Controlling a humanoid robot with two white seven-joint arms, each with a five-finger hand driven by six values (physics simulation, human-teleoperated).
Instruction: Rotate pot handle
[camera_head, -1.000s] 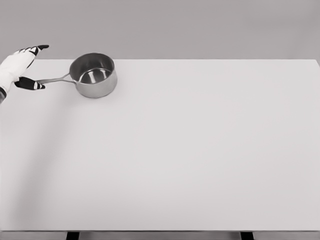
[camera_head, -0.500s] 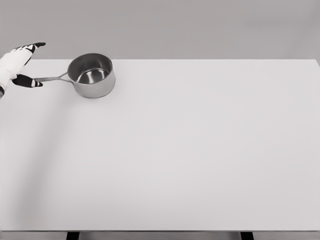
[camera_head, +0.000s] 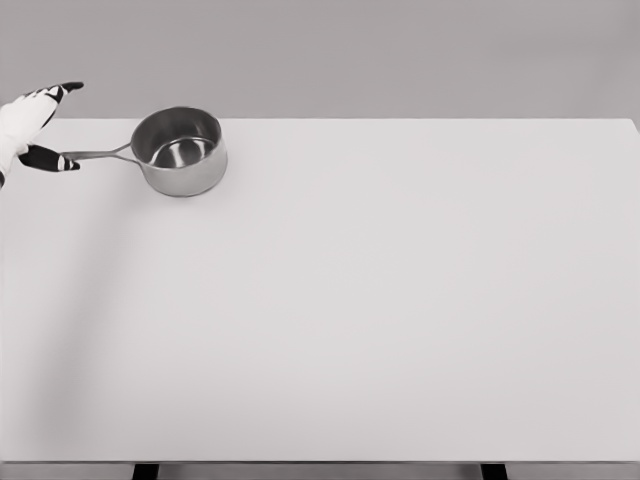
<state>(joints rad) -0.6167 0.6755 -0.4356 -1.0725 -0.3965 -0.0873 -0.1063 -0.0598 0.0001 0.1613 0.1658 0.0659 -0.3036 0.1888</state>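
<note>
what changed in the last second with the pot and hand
The pot slid a little left, its handle swinging nearly level. The left hand drew back left with it, thumb at the handle tip. Hand shape and table unchanged.

— Where does the pot (camera_head: 180, 151) sit?
— On the tabletop (camera_head: 380, 300), in its far left corner, upright, near the back edge.
— And its handle (camera_head: 97, 155)?
— It runs out to the left from the pot's wall. My left hand (camera_head: 30, 125) is at the far left edge, at the handle's end; the thumb tip lies right at that end.
</note>
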